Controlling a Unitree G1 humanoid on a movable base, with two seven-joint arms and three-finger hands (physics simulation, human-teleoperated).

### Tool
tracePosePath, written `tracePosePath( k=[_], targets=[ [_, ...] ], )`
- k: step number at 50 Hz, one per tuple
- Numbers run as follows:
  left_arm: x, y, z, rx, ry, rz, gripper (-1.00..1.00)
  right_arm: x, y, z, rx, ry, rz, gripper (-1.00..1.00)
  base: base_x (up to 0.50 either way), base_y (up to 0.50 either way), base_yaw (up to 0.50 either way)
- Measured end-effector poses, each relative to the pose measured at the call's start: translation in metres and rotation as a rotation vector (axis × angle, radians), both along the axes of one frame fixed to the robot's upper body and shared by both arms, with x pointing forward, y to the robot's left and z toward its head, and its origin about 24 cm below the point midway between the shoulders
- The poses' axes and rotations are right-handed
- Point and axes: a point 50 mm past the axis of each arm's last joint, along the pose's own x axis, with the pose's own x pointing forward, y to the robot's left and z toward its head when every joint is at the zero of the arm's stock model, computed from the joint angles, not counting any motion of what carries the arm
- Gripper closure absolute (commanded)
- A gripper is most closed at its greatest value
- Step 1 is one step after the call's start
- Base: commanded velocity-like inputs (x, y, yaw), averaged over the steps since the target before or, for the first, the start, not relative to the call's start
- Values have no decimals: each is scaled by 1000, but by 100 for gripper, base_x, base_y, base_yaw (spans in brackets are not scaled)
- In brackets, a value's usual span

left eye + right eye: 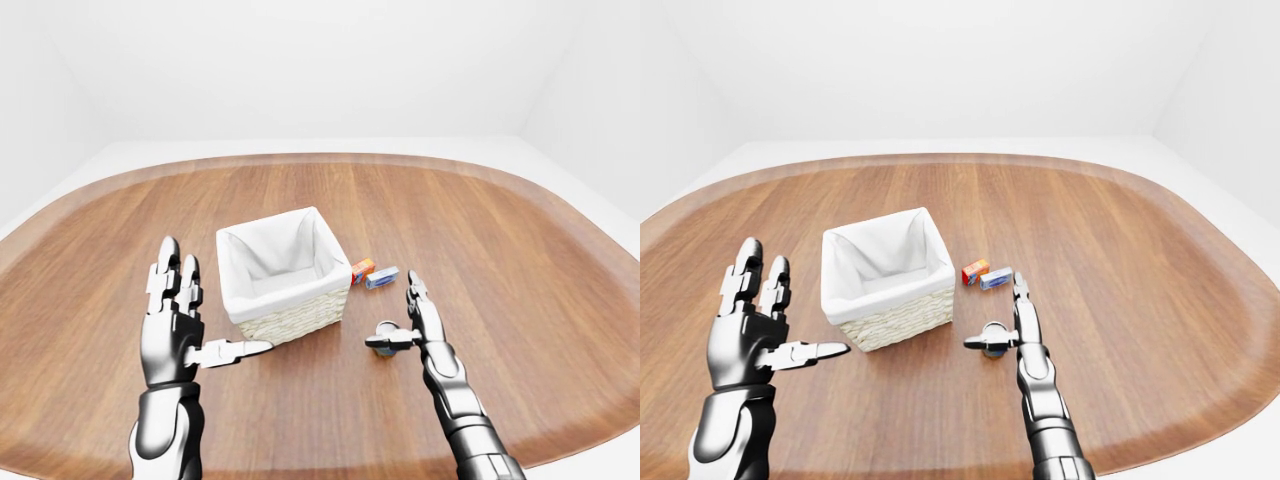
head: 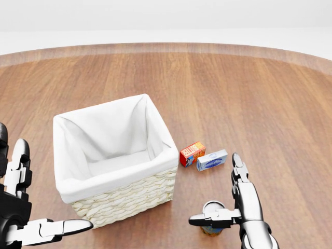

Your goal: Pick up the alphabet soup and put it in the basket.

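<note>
The alphabet soup can (image 2: 211, 209) stands upright on the wooden table near the bottom of the head view, right of the basket. My right hand (image 2: 223, 199) is open right beside it. The thumb (image 2: 205, 220) lies across the can and hides part of it, while the fingers (image 2: 237, 168) point straight up to the can's right. The wicker basket (image 2: 129, 199) with a white cloth lining holds nothing. At the left of the left-eye view my left hand (image 1: 205, 320) is raised and open, with nothing in it.
A small red box (image 2: 192, 153) and a blue-and-white box (image 2: 211, 160) lie side by side just right of the basket, above the can. The round wooden table (image 1: 520, 250) spreads widely on all sides, with white floor beyond its edge.
</note>
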Motion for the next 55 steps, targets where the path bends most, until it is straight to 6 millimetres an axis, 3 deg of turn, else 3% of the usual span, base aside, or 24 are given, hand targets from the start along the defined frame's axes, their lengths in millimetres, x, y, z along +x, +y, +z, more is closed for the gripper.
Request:
tracePosePath(
  k=[55],
  targets=[
    [-5, -4, 3, 4, -9, -19, -100, -1, -3, -40, -43, 214, -13, -100, 0, 0, 0]
  ],
)
